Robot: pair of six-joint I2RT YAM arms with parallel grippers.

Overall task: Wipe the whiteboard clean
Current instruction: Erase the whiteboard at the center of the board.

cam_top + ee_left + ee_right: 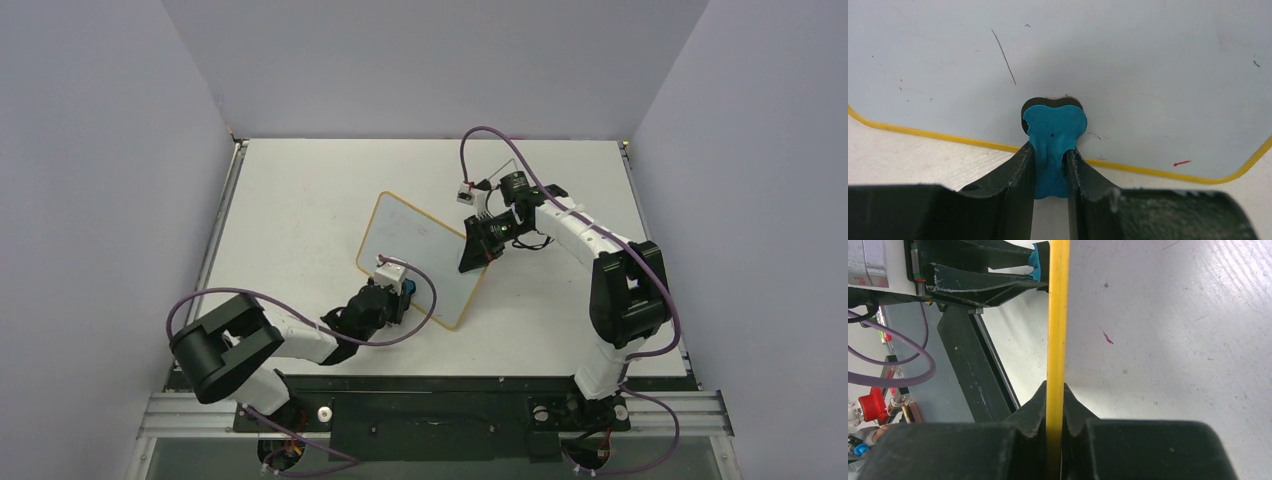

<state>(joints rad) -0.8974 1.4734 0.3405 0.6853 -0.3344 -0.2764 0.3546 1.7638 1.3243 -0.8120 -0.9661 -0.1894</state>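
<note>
The whiteboard [412, 238] is seen at the middle of the table [290, 200], turned cornerwise, its yellowish frame rimming a face that looks mostly clean. In the left wrist view a short red dash [1182, 163] is seen by the lower right corner, and a thin dark stroke [1004, 56] higher up. How steeply the board is raised cannot be told.

The board's right edge is clamped by the right gripper [476, 256]. In its own view the jaws are closed flat on the frame, which is seen edge-on between them. A blue eraser [1054, 130] is pinched by the left gripper [1050, 172], the fingers squeezed into its soft body, and its dark pad is laid against the board's face just above the near edge.

The wiping step is judged to be in hand and well advanced. For the next move, the eraser would need to be slid along the lower edge toward the red dash. Contact should be kept flat and pressure firm, while the board is braced by the right gripper so that it is not pushed or twisted.
</note>
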